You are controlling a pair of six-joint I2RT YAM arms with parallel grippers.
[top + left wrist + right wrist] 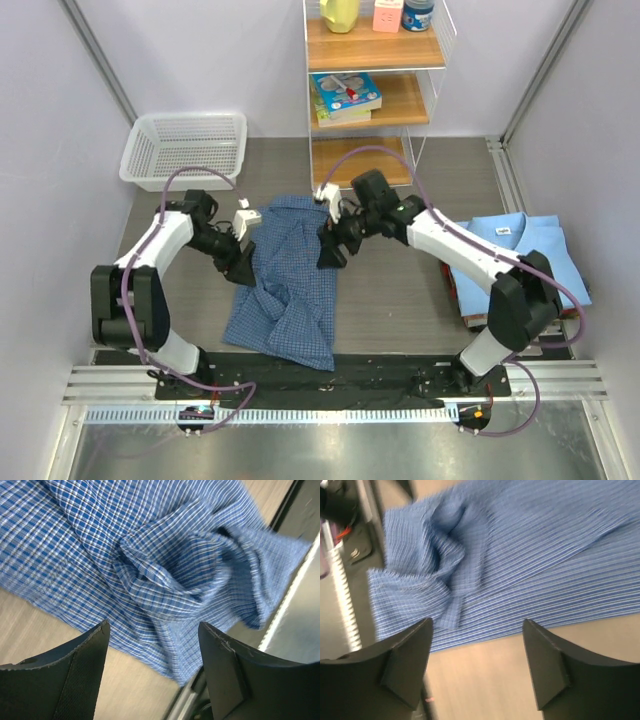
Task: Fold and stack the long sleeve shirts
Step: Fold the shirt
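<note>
The dark blue checked shirt (290,280) lies crumpled lengthwise in the middle of the table, its lower end near the front edge. My left gripper (240,268) is open and empty just off the shirt's left edge; the left wrist view shows bunched checked cloth (170,575) past its fingers. My right gripper (331,250) is open and empty at the shirt's right edge; the right wrist view shows the cloth (520,555) beyond bare table. The light blue shirt (520,255) with a white neck label lies folded at the right.
A white mesh basket (185,148) stands at the back left. A wooden shelf unit (372,90) with books and small items stands at the back centre. A metal rail (330,385) runs along the near edge. Grey walls close both sides.
</note>
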